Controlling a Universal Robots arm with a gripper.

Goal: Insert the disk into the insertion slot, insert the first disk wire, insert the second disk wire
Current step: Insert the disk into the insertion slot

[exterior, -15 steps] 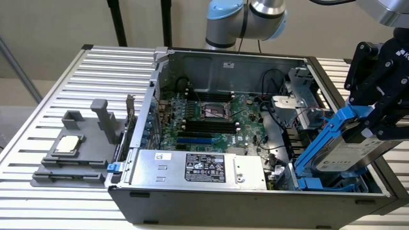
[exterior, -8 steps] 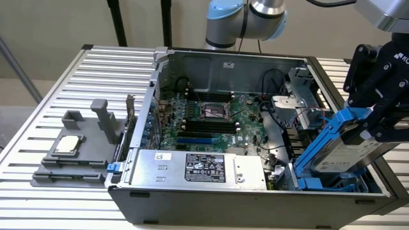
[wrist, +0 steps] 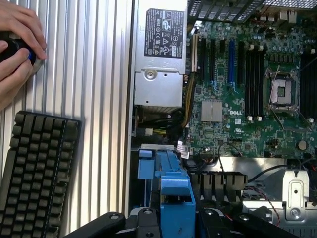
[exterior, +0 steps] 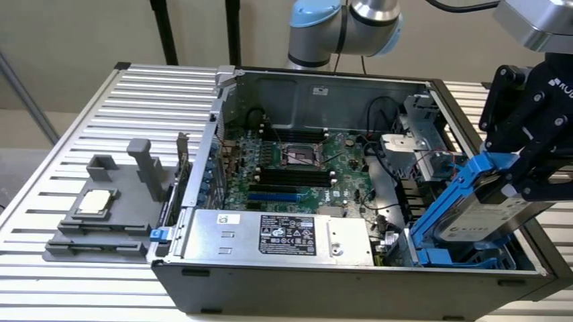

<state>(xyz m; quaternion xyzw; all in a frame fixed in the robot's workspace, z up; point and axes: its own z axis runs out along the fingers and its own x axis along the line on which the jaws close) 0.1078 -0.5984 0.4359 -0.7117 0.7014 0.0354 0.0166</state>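
The arm (exterior: 372, 23) is showing silver-grey joints and light-blue joint caps (exterior: 313, 13), with a black cable (exterior: 343, 41) running alongside. The gripper (exterior: 521, 180) is matte black, carrying white lettering (exterior: 559, 87); its black fingers (wrist: 99, 225) are showing small silver screws (wrist: 115, 216) at the pivots.

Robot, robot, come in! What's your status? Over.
Tool shut on the disk. Disk tilted, lower end at the slot, not fully in. Nothing seen blocking.

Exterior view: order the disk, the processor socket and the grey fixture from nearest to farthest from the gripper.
1. disk, held in the gripper, exterior view's right.
2. processor socket, middle.
3. grey fixture, exterior view's far left.
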